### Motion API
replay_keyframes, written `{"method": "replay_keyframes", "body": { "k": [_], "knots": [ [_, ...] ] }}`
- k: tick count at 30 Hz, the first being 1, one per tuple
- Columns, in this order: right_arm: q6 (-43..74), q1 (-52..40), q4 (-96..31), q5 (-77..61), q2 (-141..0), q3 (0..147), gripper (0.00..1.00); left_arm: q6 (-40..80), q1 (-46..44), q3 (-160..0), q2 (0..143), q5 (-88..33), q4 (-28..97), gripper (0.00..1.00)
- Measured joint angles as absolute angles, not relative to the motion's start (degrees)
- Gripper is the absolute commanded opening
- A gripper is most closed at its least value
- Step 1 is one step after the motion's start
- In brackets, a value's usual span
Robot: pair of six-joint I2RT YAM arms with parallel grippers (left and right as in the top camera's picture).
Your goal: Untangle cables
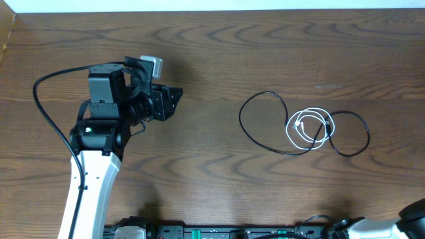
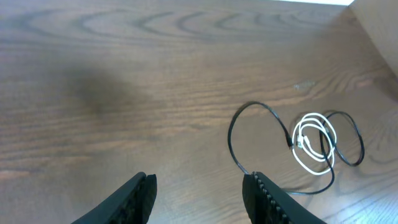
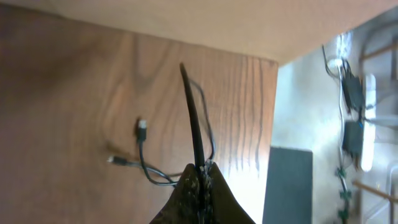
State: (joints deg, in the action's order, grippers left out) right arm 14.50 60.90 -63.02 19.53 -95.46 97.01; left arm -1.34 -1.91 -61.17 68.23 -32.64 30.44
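Note:
The black cable (image 1: 242,123) lies on the wooden table at the right in two wide loops. The white cable (image 1: 293,135) is coiled small between those loops and crosses the black one. Both also show in the left wrist view, black (image 2: 231,134) and white (image 2: 299,157). My left gripper (image 1: 170,101) is open and empty, left of centre, well away from the cables; in its own view the jaws (image 2: 199,182) point toward them. My right gripper (image 3: 201,167) is shut at the table's near right corner; a thin dark strip rises from its tips.
The right arm (image 1: 413,216) sits at the bottom right edge. In the right wrist view a dark cord with small plug ends (image 3: 142,130) lies on a wooden surface, beside the table's edge and the floor (image 3: 311,124). A light wall edges the table's far side (image 1: 212,5).

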Motion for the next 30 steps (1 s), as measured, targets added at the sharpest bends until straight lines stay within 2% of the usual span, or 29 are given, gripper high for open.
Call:
{"method": "replay_keyframes", "body": {
  "k": [15, 30],
  "knots": [
    [16.0, 70.1, -62.1, 19.9, -102.8, 97.0, 0.01, -1.4, -1.9, -61.1, 68.3, -32.7, 29.3, 0.50],
    [15.9, 70.4, -56.5, 16.4, -119.3, 97.0, 0.01, -1.4, -1.9, -61.1, 68.3, -33.2, 29.4, 0.50]
  ]
}}
